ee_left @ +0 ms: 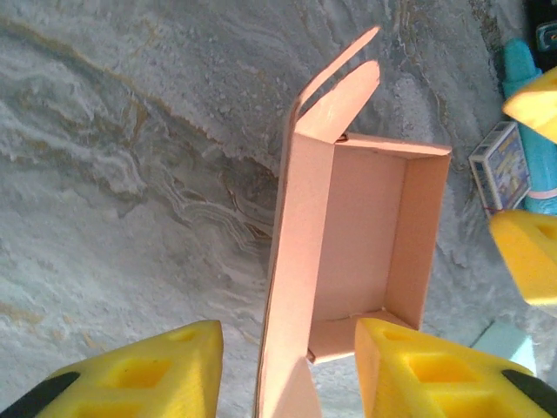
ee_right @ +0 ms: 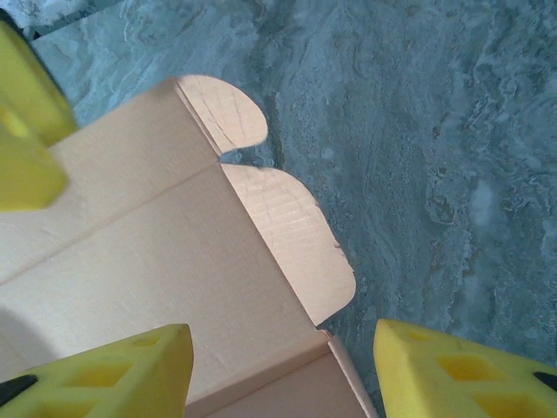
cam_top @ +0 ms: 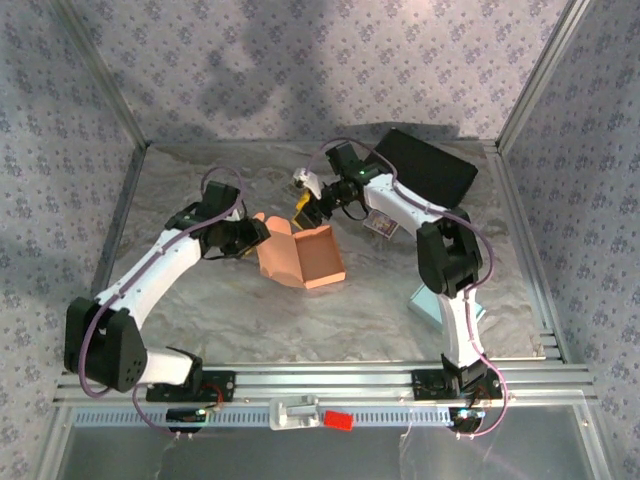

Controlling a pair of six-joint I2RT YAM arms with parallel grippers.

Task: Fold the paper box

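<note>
A half-folded box [cam_top: 300, 255] in the middle of the worktop [cam_top: 350, 320] is being straddled along its side wall [ee_left: 291, 261] by the parted left fingers [ee_left: 165, 370], seemingly to steady it, while the right fingers [ee_right: 104, 374], also parted, are being held over its rounded flaps [ee_right: 296, 235], probably to tuck them.
</note>
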